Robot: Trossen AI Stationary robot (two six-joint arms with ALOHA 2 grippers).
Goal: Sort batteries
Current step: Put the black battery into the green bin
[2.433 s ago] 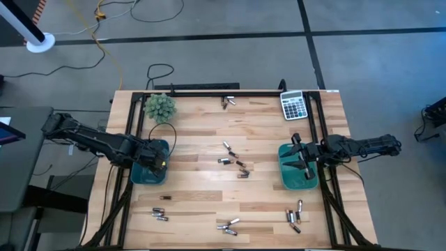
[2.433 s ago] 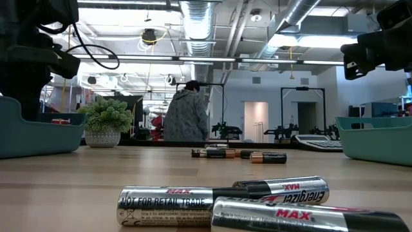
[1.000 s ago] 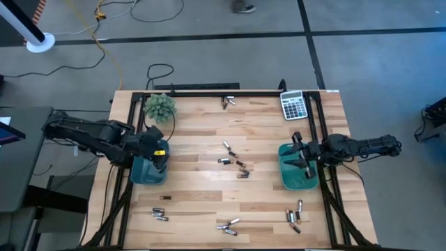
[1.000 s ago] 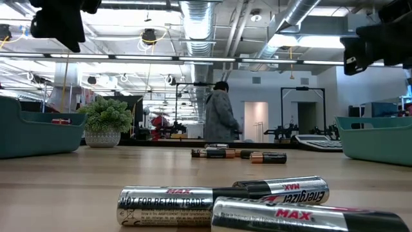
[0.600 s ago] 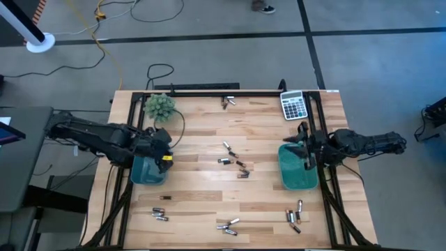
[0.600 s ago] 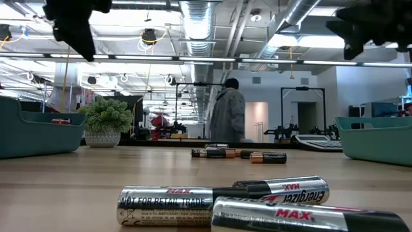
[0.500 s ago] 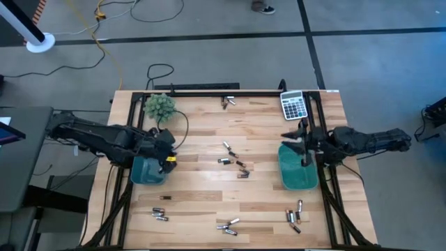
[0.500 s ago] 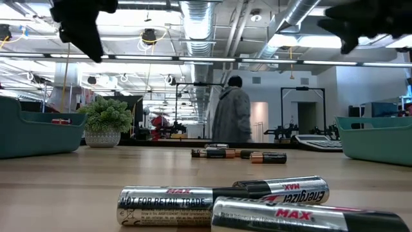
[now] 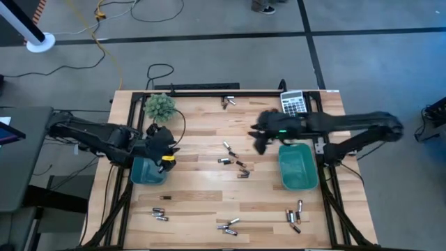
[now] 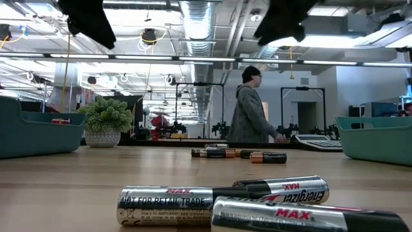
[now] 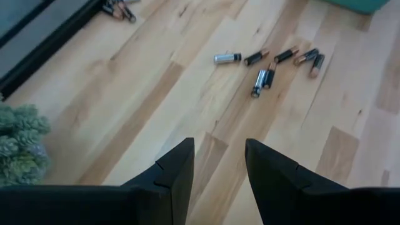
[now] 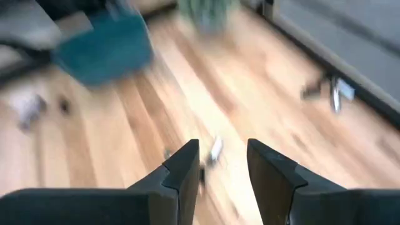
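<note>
Most of the sort is left, going by what you have on the table. Batteries are loose in several groups: a centre cluster [image 9: 233, 160], a few near the far edge [image 9: 228, 102], a few at the near left [image 9: 159, 213], a clump at near centre [image 9: 228, 225] and another at the near right [image 9: 295, 215]. The low view has three of them right in front of the lens [image 10: 257, 203], with more lying farther back.

The left teal bin [image 9: 143, 174] has at least one small item showing over its rim in the low view; you can't tell more of its contents from here. The right teal bin [image 9: 298, 167] looks bare from above.

Left gripper [image 9: 167, 145] sits over the far inner corner of the left bin, beside the plant [image 9: 159, 106]. Its fingers [image 11: 175, 172] stand apart with bare table showing between them: nothing held, nothing touched. Its wrist camera looks toward the centre cluster.

Right gripper [image 9: 259, 139] is out over the table, between the right bin and the centre cluster, above the surface. Its fingers [image 12: 184, 169] are also parted with only the table and batteries lying on it showing in the gap: empty.

My read: both arms are between picks, and the centre cluster looks like the next target.
</note>
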